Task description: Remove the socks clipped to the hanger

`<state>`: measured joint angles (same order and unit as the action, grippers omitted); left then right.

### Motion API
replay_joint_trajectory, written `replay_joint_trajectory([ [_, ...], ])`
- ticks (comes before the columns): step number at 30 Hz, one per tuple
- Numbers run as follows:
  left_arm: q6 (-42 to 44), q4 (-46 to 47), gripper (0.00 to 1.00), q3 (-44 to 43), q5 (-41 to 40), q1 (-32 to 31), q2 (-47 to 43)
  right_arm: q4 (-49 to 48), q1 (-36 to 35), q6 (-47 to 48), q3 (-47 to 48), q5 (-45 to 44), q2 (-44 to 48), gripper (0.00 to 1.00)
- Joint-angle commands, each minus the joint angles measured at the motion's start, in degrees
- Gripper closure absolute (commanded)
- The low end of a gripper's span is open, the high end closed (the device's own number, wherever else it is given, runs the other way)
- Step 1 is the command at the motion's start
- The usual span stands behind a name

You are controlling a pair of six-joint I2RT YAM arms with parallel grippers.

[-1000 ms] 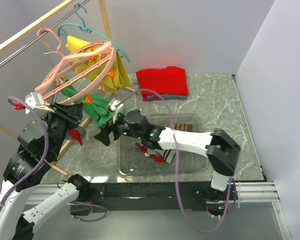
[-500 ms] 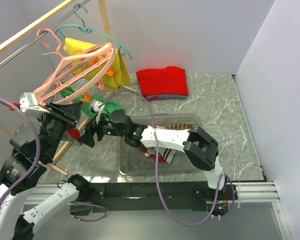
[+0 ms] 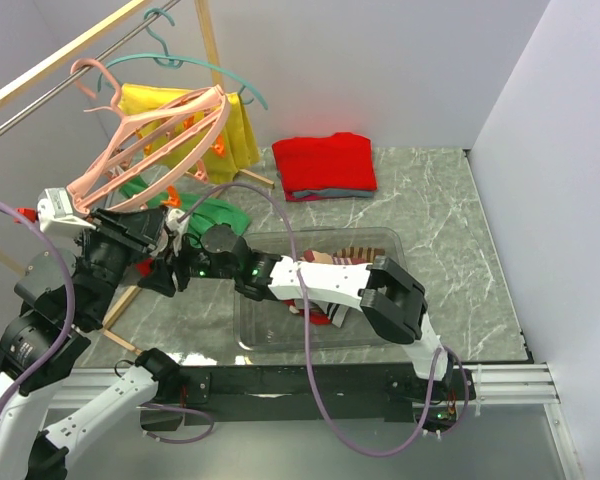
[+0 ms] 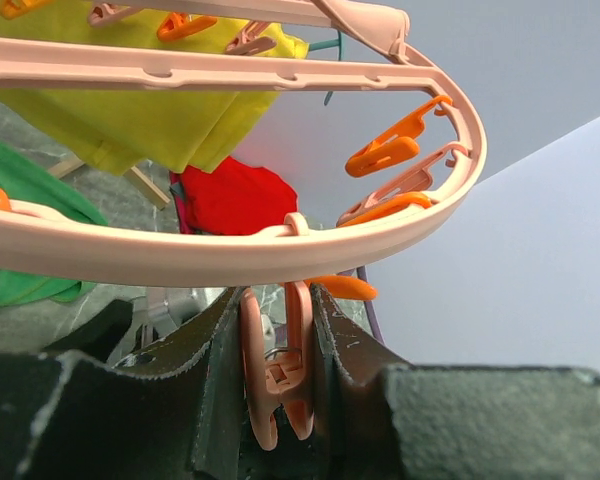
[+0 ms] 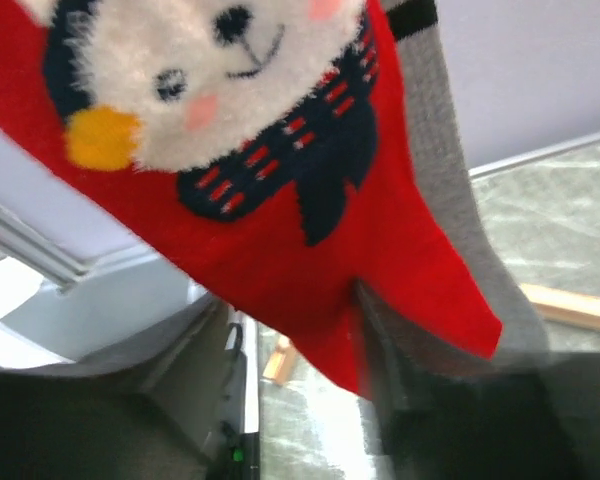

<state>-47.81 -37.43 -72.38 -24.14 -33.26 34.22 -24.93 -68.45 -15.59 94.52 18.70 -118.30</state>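
Two arms work at the left side of the marble table (image 3: 430, 200), under a wooden rail (image 3: 60, 55). Farthest left, the left gripper (image 4: 276, 305) is raised to the lower rim of the pink ring hanger (image 4: 200, 262), which hangs tilted from the rail. Its fingers (image 4: 215, 380) are closed on one pink clip (image 4: 275, 385) that dangles just under the rim, a finger pressed against each side of it. Orange clips (image 4: 385, 150) stick out along the ring's far curve.

Just right of that gripper, the right gripper (image 3: 165, 272) reaches across from the other side of the table, its arm stretched low over a clear plastic bin (image 3: 380, 335). In its wrist view a red sock (image 5: 280, 230) with a white bear face hangs down from above, and its lower tip sits between the two fingers (image 5: 470, 420). The fingers do not pinch the sock; they only stand around it.

Behind the hanger hang a yellow shirt (image 3: 230, 135) on a thin teal coat hanger (image 3: 195, 68) and a green garment (image 3: 215, 212) lower down. Inside the bin lie several loose socks, among them a brown striped sock (image 3: 360, 253) near the far wall. Farther right, at the back of the table, rests a folded red garment (image 3: 325, 162).
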Motion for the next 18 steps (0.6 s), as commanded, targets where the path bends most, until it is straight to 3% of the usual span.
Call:
replay_joint_trajectory([
  [1,-0.79,3.15,0.99,0.31,2.61,-0.23,-0.9,0.49,-0.55,-0.31,2.68,-1.91,-0.18,0.58],
  [2,-0.7,3.24,0.99,0.48,2.78,-0.23,-0.99,0.84,-0.55,-1.18,2.69,-2.69,0.09,0.68],
  [3,-0.53,3.41,0.99,0.75,3.04,-0.23,-1.08,1.11,-0.46,-1.71,2.69,-3.49,0.17,0.87],
  [6,1.4,3.59,0.94,2.06,2.43,-0.23,-1.96,0.41,-0.81,-2.68,1.2,-2.71,2.1,1.0],
  [8,2.46,3.24,0.83,2.86,1.82,-0.23,-2.4,-0.12,-1.08,-3.3,-0.47,-2.96,4.38,1.0],
  [9,3.24,2.81,0.67,2.94,1.64,-0.14,-2.49,-0.64,-1.25,-3.56,-2.91,-3.05,5.26,1.0],
  [11,4.04,2.1,0.49,3.3,1.11,-0.23,-2.93,-2.93,-1.25,-4.61,-5.56,-2.97,7.81,1.0],
  [14,5.27,1.83,0.3,3.56,0.68,-0.23,-3.72,-3.64,-1.25,-4.18,-9.17,-3.58,10.36,1.0],
  [18,7.55,2.27,0.17,3.56,2.69,-0.23,-4.6,-2.5,-1.08,-3.13,-11.55,-4.28,12.39,1.0],
])
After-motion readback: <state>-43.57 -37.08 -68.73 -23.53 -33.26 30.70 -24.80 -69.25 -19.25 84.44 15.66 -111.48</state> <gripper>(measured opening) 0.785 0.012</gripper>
